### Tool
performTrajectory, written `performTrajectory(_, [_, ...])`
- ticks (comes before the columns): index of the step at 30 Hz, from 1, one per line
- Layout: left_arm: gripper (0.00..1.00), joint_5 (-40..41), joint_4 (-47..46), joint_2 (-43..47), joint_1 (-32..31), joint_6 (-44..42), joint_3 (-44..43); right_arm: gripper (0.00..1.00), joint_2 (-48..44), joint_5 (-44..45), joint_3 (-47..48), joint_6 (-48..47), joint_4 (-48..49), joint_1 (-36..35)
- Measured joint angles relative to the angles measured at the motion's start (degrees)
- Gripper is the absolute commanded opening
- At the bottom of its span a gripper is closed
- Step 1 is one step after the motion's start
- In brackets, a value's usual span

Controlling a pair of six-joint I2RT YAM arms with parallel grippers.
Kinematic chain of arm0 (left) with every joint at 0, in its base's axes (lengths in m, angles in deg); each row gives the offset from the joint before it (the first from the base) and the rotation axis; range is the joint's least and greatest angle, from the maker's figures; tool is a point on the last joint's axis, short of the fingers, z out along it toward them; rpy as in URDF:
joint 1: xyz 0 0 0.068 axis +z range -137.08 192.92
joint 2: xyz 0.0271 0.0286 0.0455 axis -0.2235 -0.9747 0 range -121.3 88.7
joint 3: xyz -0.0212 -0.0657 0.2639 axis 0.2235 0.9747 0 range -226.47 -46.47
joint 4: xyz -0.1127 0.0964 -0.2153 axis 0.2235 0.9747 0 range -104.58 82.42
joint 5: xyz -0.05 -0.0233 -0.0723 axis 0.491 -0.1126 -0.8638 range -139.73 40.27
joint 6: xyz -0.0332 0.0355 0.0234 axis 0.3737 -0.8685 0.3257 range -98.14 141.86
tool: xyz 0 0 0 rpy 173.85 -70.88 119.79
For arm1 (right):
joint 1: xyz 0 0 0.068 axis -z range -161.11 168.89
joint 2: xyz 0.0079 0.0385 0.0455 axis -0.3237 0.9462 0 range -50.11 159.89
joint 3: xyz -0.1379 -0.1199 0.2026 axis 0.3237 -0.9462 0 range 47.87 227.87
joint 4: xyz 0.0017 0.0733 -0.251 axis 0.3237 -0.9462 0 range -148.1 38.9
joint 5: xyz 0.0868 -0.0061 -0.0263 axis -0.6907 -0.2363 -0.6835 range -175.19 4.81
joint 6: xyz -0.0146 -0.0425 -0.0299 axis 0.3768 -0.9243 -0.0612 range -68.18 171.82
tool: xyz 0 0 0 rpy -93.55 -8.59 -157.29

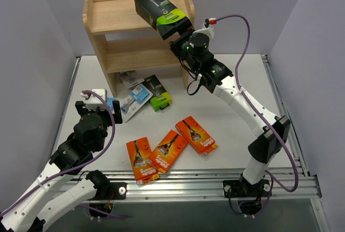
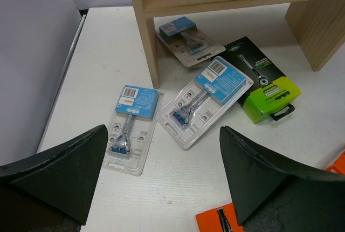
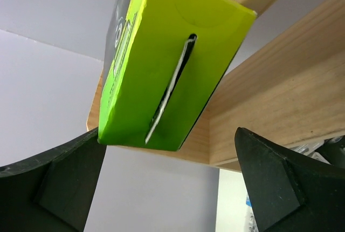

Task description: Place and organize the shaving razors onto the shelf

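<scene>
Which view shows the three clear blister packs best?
Left wrist: all three blister packs lie in plain sight, one partly under the shelf. Top external shows them small, one half hidden by the left gripper. Right wrist shows only a blurred sliver at its lower edge.

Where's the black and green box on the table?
Top view: the box lies left of centre, in front of the shelf, blister packs to its left.

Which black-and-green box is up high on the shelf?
The box on the top tier of the shelf, jutting over its front edge at the right end. The other box lies on the table by the bottom tier.
</scene>
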Motion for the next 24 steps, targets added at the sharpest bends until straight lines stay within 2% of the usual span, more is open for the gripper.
performTrajectory(7, [0.94,0.0,0.02,-0.26,0.0,-0.07,0.0,1.0,-9.66,-1.75,-11.85,-3.5,2.19,1.01])
performTrajectory(16, [0.94,0.02,0.02,-1.57,0.0,-0.28,0.0,0.99,-15.67,-5.57,-18.78,-6.67,4.2,4.74])
performTrajectory(20, [0.94,0.31,0.02,-1.95,0.0,-0.61,0.0,0.89,-16.72,-8.46,-21.51,-7.06,5.07,6.91])
performTrajectory(23, [0.94,1.18,0.02,-1.57,0.0,-1.16,0.0,0.77,-16.74,-11.15,-22.18,-7.5,5.77,7.96])
performTrajectory(24, [0.94,1.44,0.02,-1.33,0.0,-1.33,0.0,0.69,-16.74,-11.78,-22.23,-7.69,6.03,8.2])
